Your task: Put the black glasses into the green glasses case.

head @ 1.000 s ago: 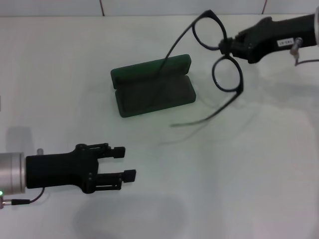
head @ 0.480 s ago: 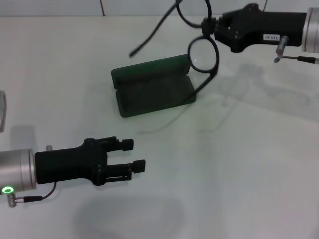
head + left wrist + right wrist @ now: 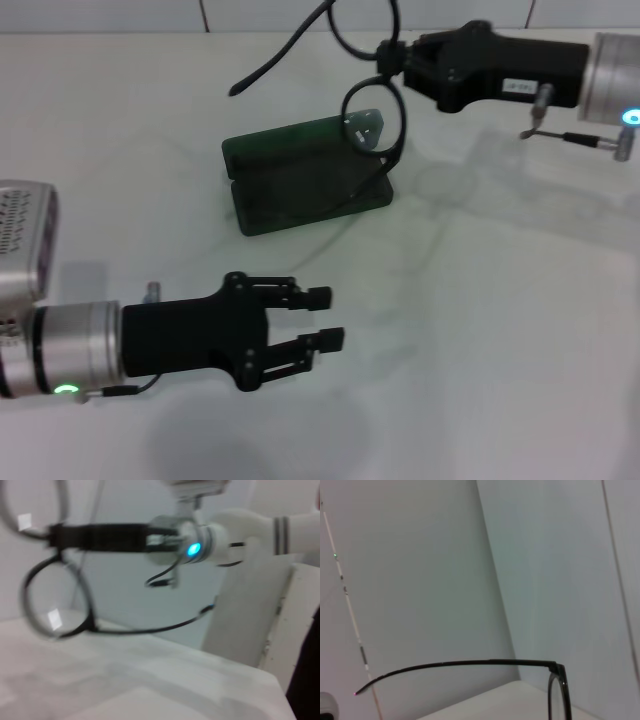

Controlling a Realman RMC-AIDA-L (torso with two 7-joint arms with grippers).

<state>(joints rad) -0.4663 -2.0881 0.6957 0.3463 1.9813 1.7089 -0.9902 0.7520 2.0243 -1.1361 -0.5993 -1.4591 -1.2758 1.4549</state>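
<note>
Black glasses (image 3: 372, 112) seen from the head: held aloft at the bridge by the right gripper (image 3: 392, 58), clamped tight, over the far right end of the green glasses case (image 3: 305, 177). Case lying open on the white table (image 3: 500, 320), lid up along the far side. One lens hanging in front of the lid (frame apparently clear of the lining). Left gripper (image 3: 325, 318) hovering near and left, fingers spread, holding nothing.

From the left wrist: glasses (image 3: 52, 602) dangling from the right gripper (image 3: 52, 530).

From the right wrist: only a temple and lens rim (image 3: 555, 680) visible.
</note>
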